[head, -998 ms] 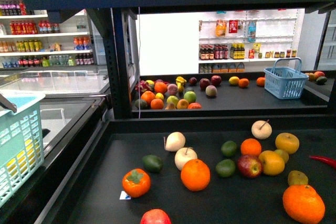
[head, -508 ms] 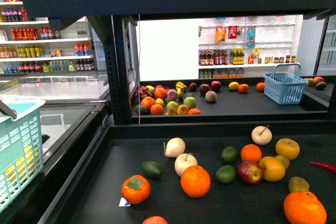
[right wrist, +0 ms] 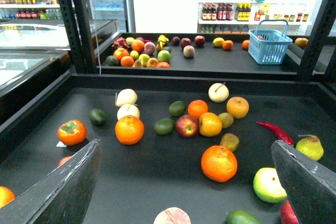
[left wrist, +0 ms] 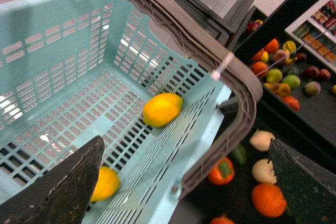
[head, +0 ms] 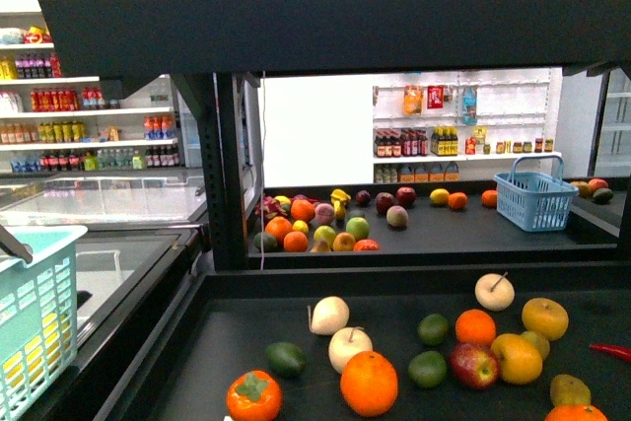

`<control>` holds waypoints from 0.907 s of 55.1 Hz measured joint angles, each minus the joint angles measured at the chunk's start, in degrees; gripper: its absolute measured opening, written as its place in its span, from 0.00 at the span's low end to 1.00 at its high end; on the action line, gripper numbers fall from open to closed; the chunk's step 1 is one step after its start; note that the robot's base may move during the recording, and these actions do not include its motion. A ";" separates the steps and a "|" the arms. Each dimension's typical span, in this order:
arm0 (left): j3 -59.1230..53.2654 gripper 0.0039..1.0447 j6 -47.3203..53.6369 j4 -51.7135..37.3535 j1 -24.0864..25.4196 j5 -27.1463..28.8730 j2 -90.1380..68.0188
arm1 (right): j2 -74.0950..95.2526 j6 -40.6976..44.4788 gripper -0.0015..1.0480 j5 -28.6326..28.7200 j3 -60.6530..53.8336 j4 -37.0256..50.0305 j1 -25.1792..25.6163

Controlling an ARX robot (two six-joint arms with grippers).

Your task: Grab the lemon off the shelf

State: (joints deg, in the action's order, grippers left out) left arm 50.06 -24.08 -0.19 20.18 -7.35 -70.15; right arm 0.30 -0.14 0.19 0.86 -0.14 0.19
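**A:** Where's the lemon?

**B:** Two bright yellow ovals lie in the teal basket (left wrist: 63, 51), which sits at the robot's 9 o'clock; the clearer lemon (left wrist: 163, 109) rests on the slatted floor near a side wall; the other yellow fruit (left wrist: 105, 183) is half hidden by a finger. On the shelf (head: 296, 337) I can't pick one out for certain; the best candidate is a small yellow fruit (head: 440, 196) on the far deck, about 1 o'clock, and it's too small to tell.

**A:** And the hands?

**B:** The left gripper (left wrist: 185, 145) hangs over the basket, fingers spread wide, holding nothing; the right gripper (right wrist: 185, 144) faces the near deck, fingers likewise apart and empty.

**A:** So which step?

**B:** I'd judge it's the search for a fruit to pick, not a grasp; next it must confirm a lemon, not the golden apples (head: 544, 317) at 2 o'clock, then reach over the near fruit without knocking any.
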 joint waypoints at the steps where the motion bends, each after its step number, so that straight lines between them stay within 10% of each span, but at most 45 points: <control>1: -0.96 0.92 0.98 0.85 -0.44 0.35 1.73 | 0.00 0.00 0.93 0.00 0.00 0.00 0.00; 10: -9.62 0.88 8.02 1.73 -4.94 2.32 16.02 | 0.00 0.00 0.93 0.00 0.00 0.00 0.00; 20: -25.31 0.56 20.72 -8.70 -18.16 5.95 35.60 | 0.00 0.00 0.93 0.00 0.00 0.00 0.00; 37: -37.66 0.02 23.04 -9.22 -19.98 7.28 47.84 | 0.00 0.00 0.93 0.00 0.00 0.00 0.00; 50: -41.99 0.02 23.43 -9.57 -20.00 7.32 51.84 | 0.00 0.00 0.93 0.00 0.00 0.00 0.00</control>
State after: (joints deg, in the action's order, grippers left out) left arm 8.08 -0.64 -9.76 0.19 -0.03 -18.31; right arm 0.30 -0.14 0.19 0.86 -0.14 0.19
